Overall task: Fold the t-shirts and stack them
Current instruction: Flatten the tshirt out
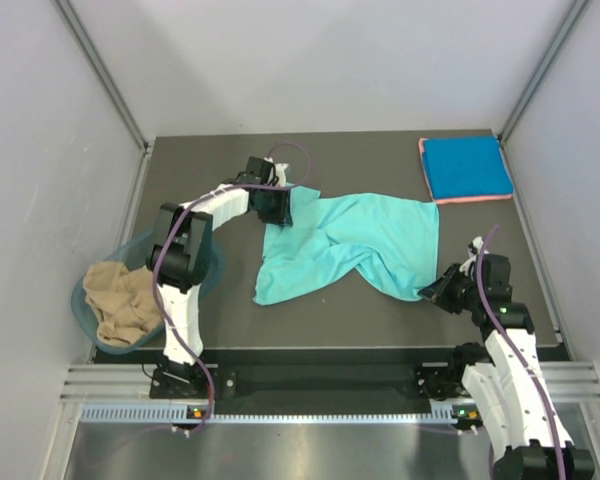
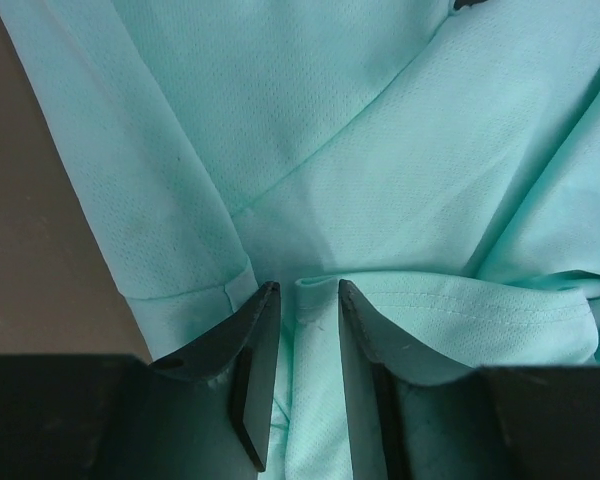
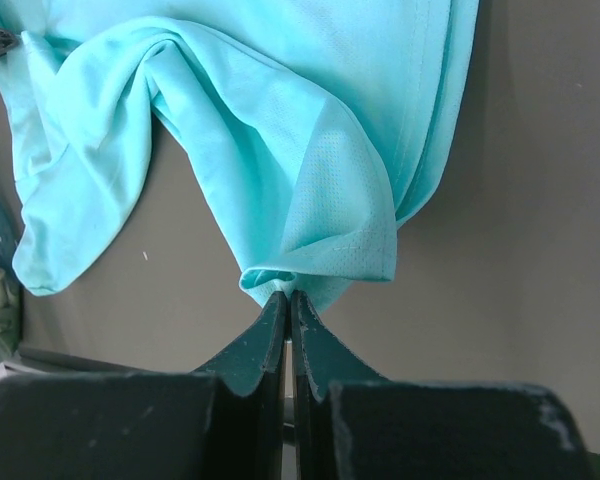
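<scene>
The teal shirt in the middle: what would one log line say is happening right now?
teal shirt: spread, rumpled | left gripper: jaws closing on cloth fold | right gripper: jaws shut on hem | folded blue shirt: far right corner | tan shirt: in tub

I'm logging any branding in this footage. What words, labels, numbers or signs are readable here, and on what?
None can be read in any view.
Teal t-shirt: plain cloth, no print or readable label showing.
Folded blue t-shirt: plain.
Tan t-shirt in the tub: plain.
Arms and rail: no legible markings.

left hand [image 2: 308, 300] slightly parted, right hand [image 3: 286, 302] closed
</scene>
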You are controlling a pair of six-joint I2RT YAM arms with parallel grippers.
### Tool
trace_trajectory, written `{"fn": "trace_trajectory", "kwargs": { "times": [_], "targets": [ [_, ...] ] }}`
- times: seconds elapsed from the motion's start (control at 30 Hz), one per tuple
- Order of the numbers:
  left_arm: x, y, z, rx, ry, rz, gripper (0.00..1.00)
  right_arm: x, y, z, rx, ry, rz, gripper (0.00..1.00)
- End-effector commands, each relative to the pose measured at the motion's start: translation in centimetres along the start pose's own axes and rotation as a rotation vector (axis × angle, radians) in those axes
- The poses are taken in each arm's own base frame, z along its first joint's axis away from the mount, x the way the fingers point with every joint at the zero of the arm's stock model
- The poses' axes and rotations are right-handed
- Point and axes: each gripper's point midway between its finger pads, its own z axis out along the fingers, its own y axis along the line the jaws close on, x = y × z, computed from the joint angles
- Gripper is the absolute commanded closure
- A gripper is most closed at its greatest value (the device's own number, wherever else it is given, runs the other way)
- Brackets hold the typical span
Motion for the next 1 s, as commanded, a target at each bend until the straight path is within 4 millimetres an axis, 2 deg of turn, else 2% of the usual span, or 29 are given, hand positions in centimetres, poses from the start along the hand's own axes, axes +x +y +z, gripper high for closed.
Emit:
{"fn": "trace_trajectory", "kwargs": {
  "times": [0.0, 0.23, 0.3, 0.57, 0.6, 0.63, 0.7, 0.77, 0.8, 0.9, 0.93, 0.97],
  "targets": [
    [-1.0, 0.1, 0.0, -0.014, -0.019, 0.036, 0.65, -2.2, 1.8, -0.8, -0.047, -0.062, -0.046, 1.0],
    [-0.6, -0.3, 0.2, 0.017, -0.006, 0.034, 0.65, -2.4, 1.8, -0.7, -0.039, -0.064, -0.046, 1.0],
    [-0.2, -0.5, 0.2, 0.024, 0.004, 0.03, 0.67, -2.4, 1.7, -0.7, -0.034, -0.062, -0.046, 1.0],
    [-0.5, -0.5, -0.8, 0.014, -0.017, 0.03, 0.75, -2.7, 1.8, -0.7, -0.037, -0.072, -0.046, 1.0],
    [-0.5, -0.8, -0.8, 0.024, -0.018, 0.031, 0.78, -2.7, 1.8, -0.6, -0.034, -0.071, -0.047, 1.0],
    [-0.6, -0.9, -0.8, 0.031, -0.018, 0.028, 0.87, -2.7, 1.7, -0.6, -0.03, -0.068, -0.048, 1.0],
    [-0.9, -1.1, -1.0, 0.038, -0.026, 0.022, 0.99, -2.6, 1.6, -0.5, -0.026, -0.067, -0.045, 1.0],
    [-1.2, -1.3, -1.6, 0.03, -0.027, 0.01, 1.0, -2.6, 1.5, -0.4, -0.024, -0.065, -0.031, 1.0],
    [-2.0, -1.3, -2.1, 0.017, -0.041, 0.007, 1.0, -2.6, 1.6, -0.3, -0.024, -0.062, -0.013, 1.0],
    [-3.8, -2.6, -4.5, 0.027, -0.078, -0.007, 1.0, -3.1, 1.2, 0.0, 0.008, -0.07, 0.017, 1.0],
    [-4.9, -3.6, -6.3, 0.047, -0.118, -0.012, 1.0, -3.5, 0.7, 0.1, 0.046, -0.088, 0.047, 1.0],
    [-5.3, -3.9, -7.2, 0.044, -0.129, -0.021, 1.0, -3.7, 0.2, 0.2, 0.072, -0.096, 0.068, 1.0]
  ]
}}
